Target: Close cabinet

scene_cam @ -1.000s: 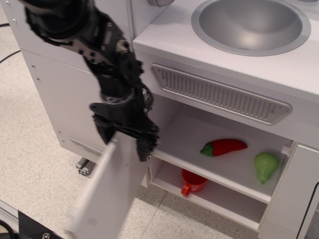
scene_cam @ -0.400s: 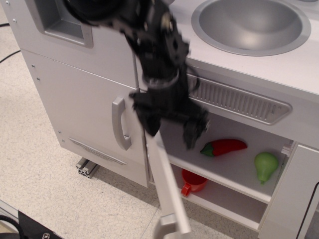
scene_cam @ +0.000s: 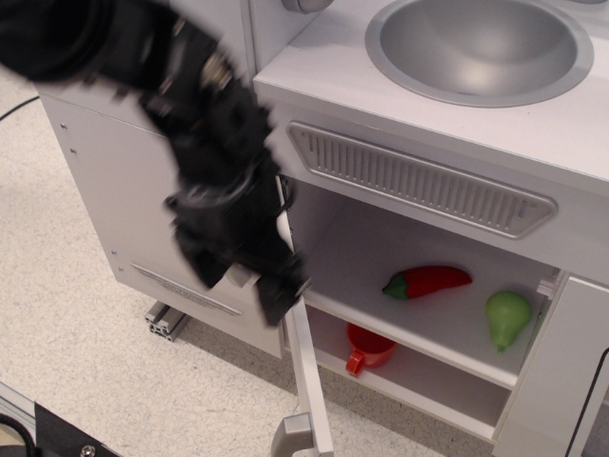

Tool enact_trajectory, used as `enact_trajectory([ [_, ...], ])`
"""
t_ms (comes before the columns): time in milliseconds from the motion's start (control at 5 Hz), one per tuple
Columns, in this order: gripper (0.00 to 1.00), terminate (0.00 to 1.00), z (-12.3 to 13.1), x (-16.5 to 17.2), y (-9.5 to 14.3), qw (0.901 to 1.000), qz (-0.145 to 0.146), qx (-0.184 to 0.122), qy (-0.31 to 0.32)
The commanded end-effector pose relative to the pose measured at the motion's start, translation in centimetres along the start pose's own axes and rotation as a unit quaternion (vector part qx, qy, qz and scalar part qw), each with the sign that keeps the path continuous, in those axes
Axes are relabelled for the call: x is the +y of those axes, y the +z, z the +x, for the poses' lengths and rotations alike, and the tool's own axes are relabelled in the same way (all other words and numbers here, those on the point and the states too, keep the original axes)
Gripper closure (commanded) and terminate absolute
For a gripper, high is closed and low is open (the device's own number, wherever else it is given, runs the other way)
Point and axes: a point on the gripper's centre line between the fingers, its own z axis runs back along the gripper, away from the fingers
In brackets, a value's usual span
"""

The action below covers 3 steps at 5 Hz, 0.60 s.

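Observation:
The white cabinet (scene_cam: 381, 243) under the counter stands open, with one inner shelf (scene_cam: 428, 328). Its flat white door (scene_cam: 309, 371) hangs on the left side and shows almost edge-on, pointing out toward the camera. The grey bar handle (scene_cam: 288, 435) is at its near end. My black gripper (scene_cam: 243, 284) is motion-blurred, just left of the door's hinged edge and in front of the left unit. Its fingers look spread and hold nothing. The hinges are hidden behind the arm.
On the shelf lie a red pepper (scene_cam: 428, 281) and a green pear (scene_cam: 507, 316); a red cup (scene_cam: 366, 347) sits below. A steel sink (scene_cam: 481, 48) and a grey vent grille (scene_cam: 419, 181) are above. Another white door (scene_cam: 561, 381) is at right.
The door has swung from wide open at the left to nearly edge-on. My arm swung right over the opening, then back left and down beside the door's hinged edge.

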Motion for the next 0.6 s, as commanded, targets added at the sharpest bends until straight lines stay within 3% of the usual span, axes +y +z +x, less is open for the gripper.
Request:
enact_trajectory([
  [0,0.0,0.0,-1.2,1.6,-4.8,0.9974,0.059,-0.005,-0.04],
  [400,0.0,0.0,1.3,-0.1,-7.3,0.9984,0.051,-0.023,-0.009],
])
